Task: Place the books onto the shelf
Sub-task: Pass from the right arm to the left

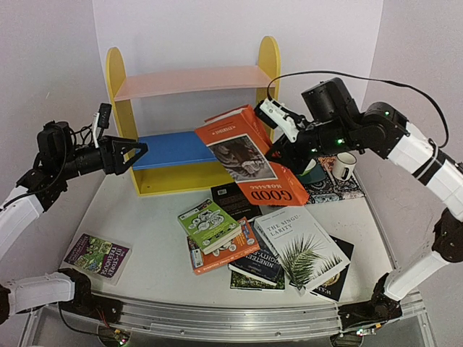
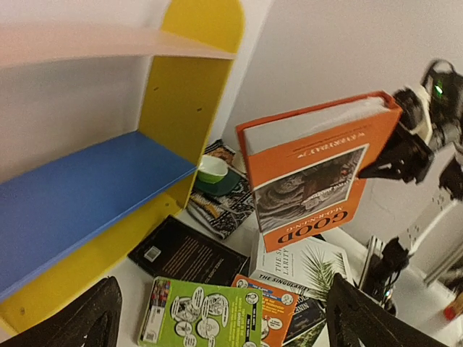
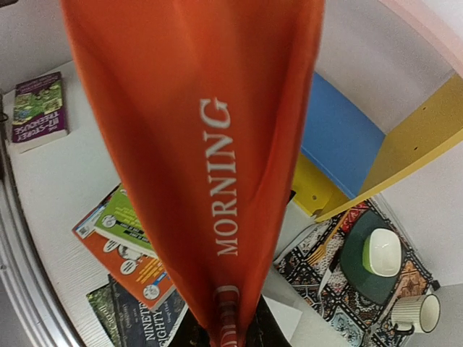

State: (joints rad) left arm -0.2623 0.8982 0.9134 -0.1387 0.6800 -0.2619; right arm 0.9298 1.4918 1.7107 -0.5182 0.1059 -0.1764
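Over the table (image 1: 145,217), just in front of the shelf (image 1: 189,79): orange book (image 1: 253,155) off the surface, tilted, front cover up and toward the near side, "GOOD MORNING" legible on it. Top corner close to the shelf's right yellow panel, about level with the blue middle board, resting on neither board. Right end effector (image 1: 283,148) clamped on its right-hand edge, jaws narrow with the book between them; from right wrist view only the spine, "MORNING" lettering running down it. Left end effector (image 1: 136,155) spread wide, gripping nothing, hovering by the shelf's left yellow panel at about blue-board height. Fingers (image 2: 87,318) far apart at the bottom corners of left wrist view, orange book between them farther out. Other books flat on the table ahead of the shelf: green book (image 1: 210,224) on top of a thin orange paperback (image 1: 224,259), black book (image 1: 233,196) just behind those, palm-leaf book (image 1: 300,242) to the right overlapping dark covers, purple book (image 1: 98,254) well apart near the front left edge. Right of the shelf: patterned mat (image 1: 340,188) carrying mug (image 1: 345,166) and green bowl (image 3: 381,251), bowl on a dark plate (image 3: 358,278).
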